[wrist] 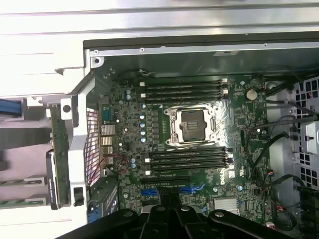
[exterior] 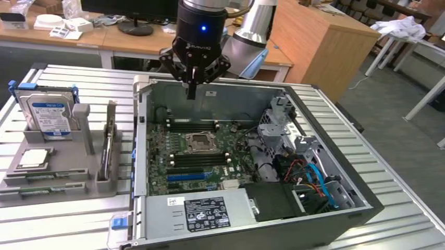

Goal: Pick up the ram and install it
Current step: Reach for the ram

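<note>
Two ram sticks, thin and green, lie in the slots (exterior: pixel 31 178) of the grey holder at the exterior view's left; they appear as green strips (wrist: pixel 19 182) beside the case in the wrist view. My gripper (exterior: pixel 191 92) hangs over the motherboard in the open computer case (exterior: pixel 334 172), far from the holder. Its dark fingers (wrist: pixel 168 211) are shut together with nothing between them. Below lies the motherboard with black memory slots (wrist: pixel 187 89) on either side of the open processor socket (wrist: pixel 192 124).
On the grey holder (exterior: pixel 62 156) stand a blue-labelled hard drive (exterior: pixel 47 112), a square silver processor chip (exterior: pixel 33 158) and an upright board (exterior: pixel 108 143). Cables and a drive cage (exterior: pixel 306 172) fill the case's right. A power supply (exterior: pixel 205 211) sits at its front.
</note>
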Tool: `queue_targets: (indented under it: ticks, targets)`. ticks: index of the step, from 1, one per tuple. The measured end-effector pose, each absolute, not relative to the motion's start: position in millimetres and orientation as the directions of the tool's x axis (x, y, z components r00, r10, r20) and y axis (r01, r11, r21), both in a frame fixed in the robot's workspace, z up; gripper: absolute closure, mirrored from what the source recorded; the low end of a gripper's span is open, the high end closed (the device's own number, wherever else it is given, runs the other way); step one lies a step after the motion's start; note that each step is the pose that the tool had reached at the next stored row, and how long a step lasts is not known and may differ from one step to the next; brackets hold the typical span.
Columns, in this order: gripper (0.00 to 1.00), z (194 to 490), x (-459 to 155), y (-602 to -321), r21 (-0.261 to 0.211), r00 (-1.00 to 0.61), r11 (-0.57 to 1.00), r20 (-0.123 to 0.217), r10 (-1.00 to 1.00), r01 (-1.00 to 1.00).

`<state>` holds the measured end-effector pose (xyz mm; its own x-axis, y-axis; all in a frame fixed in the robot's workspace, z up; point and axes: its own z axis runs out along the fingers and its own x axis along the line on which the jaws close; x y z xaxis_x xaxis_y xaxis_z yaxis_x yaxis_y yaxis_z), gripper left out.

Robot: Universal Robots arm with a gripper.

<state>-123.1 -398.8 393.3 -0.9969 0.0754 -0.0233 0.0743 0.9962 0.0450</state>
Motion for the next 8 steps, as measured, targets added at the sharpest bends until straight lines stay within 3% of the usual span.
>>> queue_targets:
  ticks: [8]
  targets:
    - [0.89, 393.2, -134.1, -398.7, 0.045, -0.997, 0.996, -0.023, 0.075, 0.074]
